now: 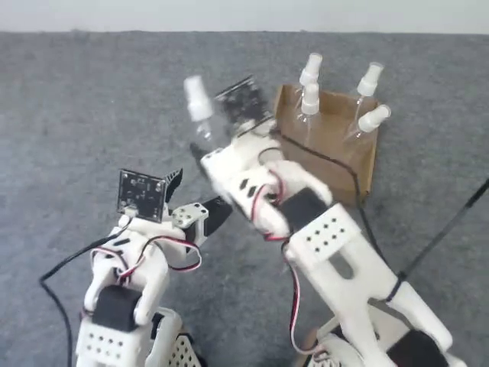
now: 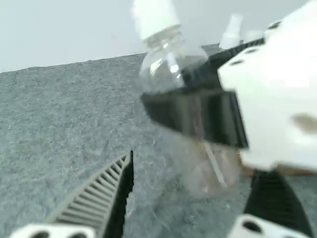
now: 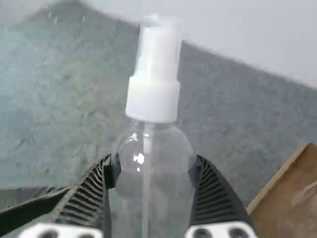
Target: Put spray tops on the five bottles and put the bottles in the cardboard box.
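My right gripper (image 1: 216, 140) is shut on a clear bottle (image 1: 208, 126) with a white spray top (image 1: 197, 98), holding it upright above the grey carpet, just left of the cardboard box (image 1: 368, 164). In the right wrist view the bottle (image 3: 148, 148) sits between both ribbed fingers (image 3: 91, 193) of that gripper (image 3: 153, 166), its spray top (image 3: 154, 84) seated on the neck. My left gripper (image 1: 197, 195) stands open, raised and near the bottle's side. From the left wrist, its gripper (image 2: 193, 166) frames the held bottle (image 2: 168, 64) without touching it.
Several capped bottles (image 1: 309, 98) stand inside the box, whose corner (image 3: 292, 188) lies close beside the held bottle. A black cable (image 1: 451, 222) runs over the carpet at the right. Open carpet (image 1: 92, 99) lies left of the arms.
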Controlling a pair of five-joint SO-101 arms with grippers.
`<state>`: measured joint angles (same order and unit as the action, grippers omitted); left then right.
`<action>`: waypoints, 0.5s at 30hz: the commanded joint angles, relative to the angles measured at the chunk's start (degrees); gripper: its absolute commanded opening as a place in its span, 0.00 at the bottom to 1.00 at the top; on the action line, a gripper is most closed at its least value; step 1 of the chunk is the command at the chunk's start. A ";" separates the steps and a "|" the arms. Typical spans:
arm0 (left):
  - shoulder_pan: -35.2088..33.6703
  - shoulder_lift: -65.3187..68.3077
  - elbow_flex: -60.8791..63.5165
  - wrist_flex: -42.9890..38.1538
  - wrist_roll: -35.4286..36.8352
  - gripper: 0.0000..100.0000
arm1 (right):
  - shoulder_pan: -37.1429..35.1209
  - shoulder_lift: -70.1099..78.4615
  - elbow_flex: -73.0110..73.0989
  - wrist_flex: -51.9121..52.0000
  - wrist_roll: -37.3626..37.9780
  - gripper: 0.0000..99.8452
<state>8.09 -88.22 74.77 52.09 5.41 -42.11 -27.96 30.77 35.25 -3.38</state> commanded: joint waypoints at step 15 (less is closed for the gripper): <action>0.26 5.19 2.07 -5.98 -2.64 0.35 | 1.36 -17.01 -5.45 20.18 2.64 0.01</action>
<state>8.53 -84.00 77.14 47.34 2.95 -43.16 -42.46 29.01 54.24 -1.98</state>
